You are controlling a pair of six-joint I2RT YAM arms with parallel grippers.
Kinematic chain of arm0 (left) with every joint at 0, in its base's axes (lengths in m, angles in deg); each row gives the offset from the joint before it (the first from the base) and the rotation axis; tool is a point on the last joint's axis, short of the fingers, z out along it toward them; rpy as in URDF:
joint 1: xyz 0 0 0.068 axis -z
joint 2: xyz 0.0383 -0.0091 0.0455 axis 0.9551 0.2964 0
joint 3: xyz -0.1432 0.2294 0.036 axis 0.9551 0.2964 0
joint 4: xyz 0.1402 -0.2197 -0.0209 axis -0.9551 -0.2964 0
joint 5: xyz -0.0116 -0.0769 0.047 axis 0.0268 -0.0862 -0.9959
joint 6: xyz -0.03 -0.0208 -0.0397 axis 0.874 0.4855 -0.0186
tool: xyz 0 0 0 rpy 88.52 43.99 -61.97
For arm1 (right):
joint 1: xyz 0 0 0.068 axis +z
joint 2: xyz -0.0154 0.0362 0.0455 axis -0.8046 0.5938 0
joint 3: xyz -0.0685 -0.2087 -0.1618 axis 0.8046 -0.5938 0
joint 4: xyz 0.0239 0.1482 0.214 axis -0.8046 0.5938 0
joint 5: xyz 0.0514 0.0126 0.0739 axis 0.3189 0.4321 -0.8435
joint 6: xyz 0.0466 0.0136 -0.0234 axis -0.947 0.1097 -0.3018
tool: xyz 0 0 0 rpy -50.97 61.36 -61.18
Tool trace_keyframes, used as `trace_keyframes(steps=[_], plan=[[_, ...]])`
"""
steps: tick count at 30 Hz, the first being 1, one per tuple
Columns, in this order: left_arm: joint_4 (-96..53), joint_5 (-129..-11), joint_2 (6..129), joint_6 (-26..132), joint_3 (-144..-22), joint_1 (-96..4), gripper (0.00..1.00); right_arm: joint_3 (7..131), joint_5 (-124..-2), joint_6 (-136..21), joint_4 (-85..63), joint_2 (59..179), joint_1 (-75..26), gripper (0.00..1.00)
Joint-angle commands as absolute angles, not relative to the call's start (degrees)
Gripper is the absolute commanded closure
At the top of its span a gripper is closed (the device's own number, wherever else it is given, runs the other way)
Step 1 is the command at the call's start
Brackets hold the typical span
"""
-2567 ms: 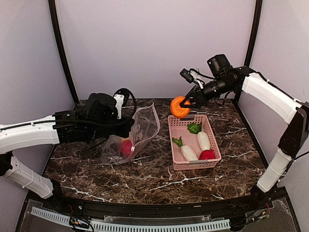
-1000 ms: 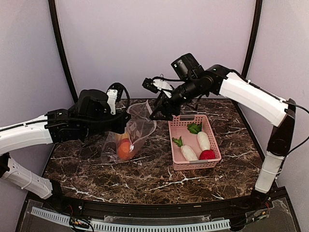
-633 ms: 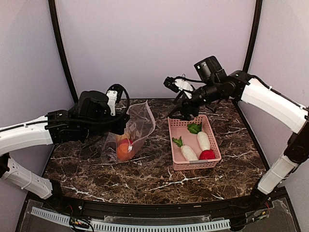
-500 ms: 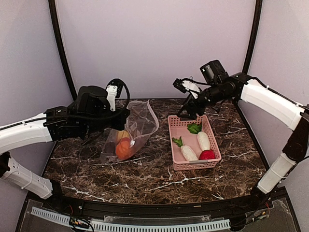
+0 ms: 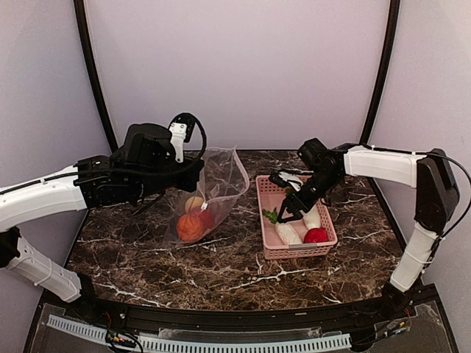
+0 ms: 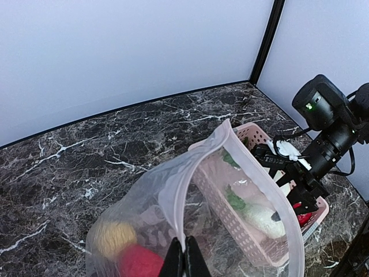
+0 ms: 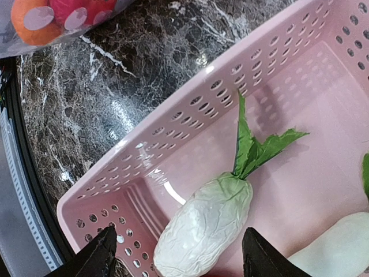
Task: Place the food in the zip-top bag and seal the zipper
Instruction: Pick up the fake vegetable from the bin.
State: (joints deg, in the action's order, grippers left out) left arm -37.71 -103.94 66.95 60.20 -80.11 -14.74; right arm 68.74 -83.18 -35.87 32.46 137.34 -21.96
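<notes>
My left gripper (image 5: 193, 175) is shut on the rim of the zip-top bag (image 5: 213, 187) and holds its mouth up and open; the pinch shows in the left wrist view (image 6: 184, 261). The bag (image 6: 173, 196) holds an orange ball (image 5: 189, 227), a red ball (image 5: 207, 218) and a yellow ball (image 6: 112, 238). My right gripper (image 5: 285, 213) is open and low over the pink basket (image 5: 269, 248), its fingers either side of a white radish (image 7: 204, 224) with green leaves. A second radish (image 5: 312, 215) and a red ball (image 5: 316, 235) lie in the basket.
The pink basket (image 7: 173, 144) stands right of the bag on the dark marble table (image 5: 221, 272). Purple walls with black corner posts close in the back and sides. My right arm reaches in from the right over the basket.
My right gripper let the orange ball go into the bag, swung back right and came down into the basket over a radish. My left gripper lifted the bag's rim slightly higher.
</notes>
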Motion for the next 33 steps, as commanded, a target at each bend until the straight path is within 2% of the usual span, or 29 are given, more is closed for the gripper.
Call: trace_keyframes(steps=[1, 17, 29, 33], plan=[[-38.7, -104.0, 66.4, 60.6, -80.7, -14.7, 0.99, 67.2, -83.0, -36.6, 33.0, 138.8, -21.7, 0.28], [-40.2, -104.4, 64.6, 61.8, -78.8, -14.7, 0.99, 69.3, -78.6, -38.6, 34.7, 145.7, -21.7, 0.29], [-39.9, -103.7, 64.6, 62.6, -78.2, -14.7, 0.99, 71.0, -77.2, -38.9, 35.0, 149.0, -21.6, 0.38], [-39.5, -103.7, 64.9, 62.8, -78.0, -14.7, 0.99, 72.2, -77.4, -39.0, 35.5, 148.6, -21.7, 0.47]])
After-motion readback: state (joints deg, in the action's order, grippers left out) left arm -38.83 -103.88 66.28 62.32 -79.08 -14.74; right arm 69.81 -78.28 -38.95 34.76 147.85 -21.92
